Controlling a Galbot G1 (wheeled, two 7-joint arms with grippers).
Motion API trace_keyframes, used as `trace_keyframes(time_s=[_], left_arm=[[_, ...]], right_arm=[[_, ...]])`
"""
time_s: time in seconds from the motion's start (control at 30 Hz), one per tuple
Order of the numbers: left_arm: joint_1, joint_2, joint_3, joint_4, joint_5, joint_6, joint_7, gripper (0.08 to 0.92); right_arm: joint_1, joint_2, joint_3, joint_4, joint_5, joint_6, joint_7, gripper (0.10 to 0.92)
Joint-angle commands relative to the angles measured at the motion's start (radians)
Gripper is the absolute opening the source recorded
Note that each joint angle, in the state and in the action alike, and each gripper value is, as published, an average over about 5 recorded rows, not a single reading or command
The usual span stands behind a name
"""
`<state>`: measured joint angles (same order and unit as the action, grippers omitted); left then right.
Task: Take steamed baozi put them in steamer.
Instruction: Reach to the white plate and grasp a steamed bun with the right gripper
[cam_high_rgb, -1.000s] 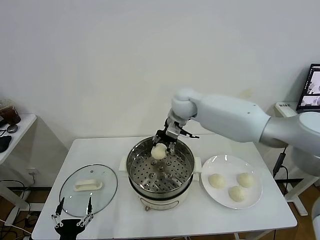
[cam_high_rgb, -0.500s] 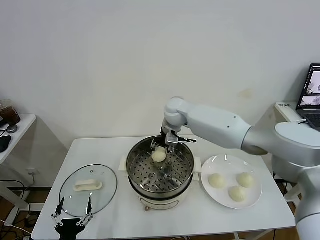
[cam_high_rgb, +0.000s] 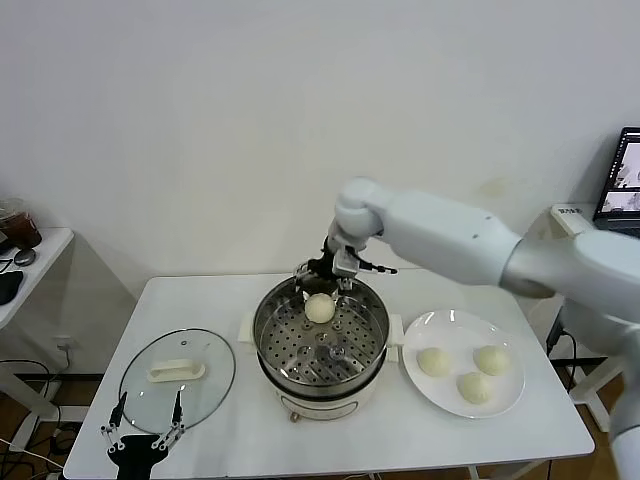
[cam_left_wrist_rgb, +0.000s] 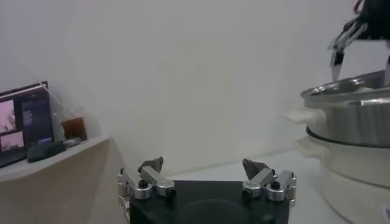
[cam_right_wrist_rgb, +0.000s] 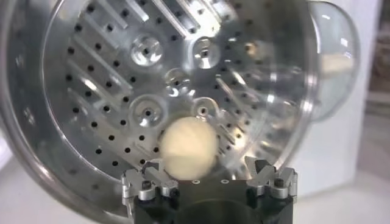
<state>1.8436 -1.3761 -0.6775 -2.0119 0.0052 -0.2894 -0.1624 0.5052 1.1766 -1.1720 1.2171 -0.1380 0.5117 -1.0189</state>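
While my right gripper (cam_high_rgb: 322, 277) hangs above the steamer (cam_high_rgb: 320, 345) with jaws spread, grasping nothing, one baozi (cam_high_rgb: 319, 309) lies on its perforated tray; three baozi (cam_high_rgb: 462, 371) sit on the plate (cam_high_rgb: 505, 400). Left gripper (cam_high_rgb: 146, 428) open, parked by the lid (cam_high_rgb: 177, 378).

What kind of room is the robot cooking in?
Probably a lab or office set up as a test kitchen, not a home. A plain white table holds the steamer and a plate of baozi, with bare white walls and a laptop nearby.
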Motion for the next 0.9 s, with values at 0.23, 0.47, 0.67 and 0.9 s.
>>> trace_keyframes(time_s=[0.23,0.47,0.67,0.9], left_arm=[[-0.011,0.015,0.006,-0.008,-0.015,0.001,0.005,0.823],[-0.009,0.023,-0.001,-0.009,-0.026,-0.001,0.007,0.823],[0.000,0.023,-0.009,-0.016,-0.022,-0.001,0.006,0.823],[0.000,0.013,-0.012,-0.012,-0.014,0.000,0.006,0.823]], right_arm=[[0.196,-0.469,-0.111,0.296,0.322,-0.728,-0.099,0.823],[0.034,-0.653,-0.067,0.337,0.326,-0.911,-0.093,0.823],[-0.212,-0.714,0.065,0.355,0.256,-0.869,-0.087,0.823],[-0.406,-0.712,0.192,0.334,0.148,-0.804,-0.080,0.823]])
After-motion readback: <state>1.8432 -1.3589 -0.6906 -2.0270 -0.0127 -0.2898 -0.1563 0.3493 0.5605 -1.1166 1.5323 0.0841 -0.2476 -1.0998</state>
